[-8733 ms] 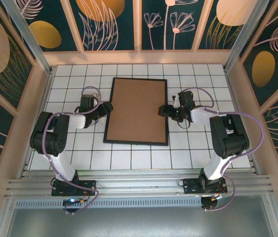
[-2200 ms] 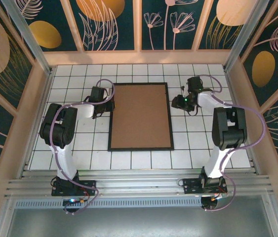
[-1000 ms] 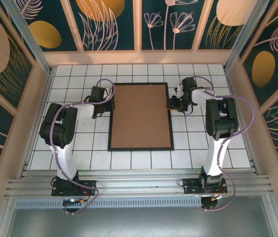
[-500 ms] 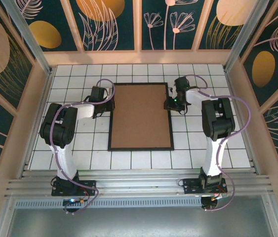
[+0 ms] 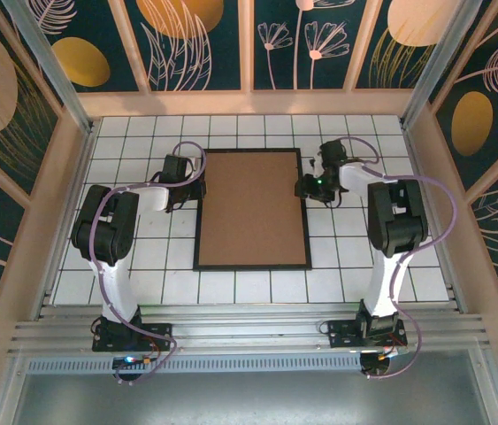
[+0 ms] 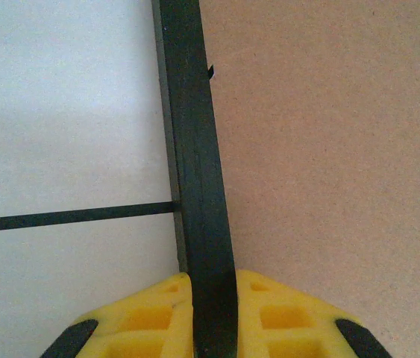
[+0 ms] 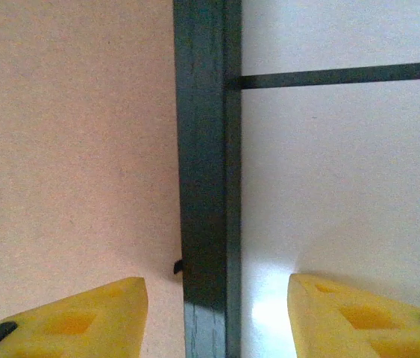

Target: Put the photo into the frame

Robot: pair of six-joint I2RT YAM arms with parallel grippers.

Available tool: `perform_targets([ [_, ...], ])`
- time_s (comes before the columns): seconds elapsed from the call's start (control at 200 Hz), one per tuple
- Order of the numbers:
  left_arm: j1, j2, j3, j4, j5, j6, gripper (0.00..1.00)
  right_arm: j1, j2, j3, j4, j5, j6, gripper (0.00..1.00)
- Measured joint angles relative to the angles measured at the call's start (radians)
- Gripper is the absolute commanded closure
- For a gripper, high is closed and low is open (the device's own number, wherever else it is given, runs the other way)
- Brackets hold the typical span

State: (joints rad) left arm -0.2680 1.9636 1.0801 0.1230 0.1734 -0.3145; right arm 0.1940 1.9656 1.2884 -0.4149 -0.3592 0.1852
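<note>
One frame is lying flat on the counter, brown backing board up; your left gripper is pinching its left rim, your right gripper is straddling the right rim, jaws spread.

Bright, even overhead light; close views soft.
Overhead view sharp, faint shadows on the white tiled table. Glare whitens the right wrist view's lower centre; yellow plastic fingertips blur along its bottom edge.
</note>
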Motion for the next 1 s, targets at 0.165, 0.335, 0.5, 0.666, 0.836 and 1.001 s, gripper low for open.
perform_targets([
  [0.165, 0.0, 0.0, 0.0, 0.0, 0.0, 0.0, 0.83, -0.048, 0.0, -0.001, 0.021, -0.069, 0.005, 0.59],
  [0.335, 0.0, 0.0, 0.0, 0.0, 0.0, 0.0, 0.83, -0.05, 0.001, -0.001, 0.023, -0.095, 0.003, 0.62],
  [0.5, 0.0, 0.0, 0.0, 0.0, 0.0, 0.0, 0.83, -0.05, 0.02, 0.003, 0.023, -0.099, 0.003, 0.64],
  [0.666, 0.0, 0.0, 0.0, 0.0, 0.0, 0.0, 0.83, -0.044, 0.037, 0.006, 0.021, -0.097, -0.001, 0.64],
  [0.836, 0.0, 0.0, 0.0, 0.0, 0.0, 0.0, 0.83, -0.035, 0.044, 0.019, 0.016, -0.087, -0.004, 0.64],
  [1.001, 0.0, 0.0, 0.0, 0.0, 0.0, 0.0, 0.84, -0.026, 0.051, 0.034, 0.002, -0.076, -0.004, 0.62],
])
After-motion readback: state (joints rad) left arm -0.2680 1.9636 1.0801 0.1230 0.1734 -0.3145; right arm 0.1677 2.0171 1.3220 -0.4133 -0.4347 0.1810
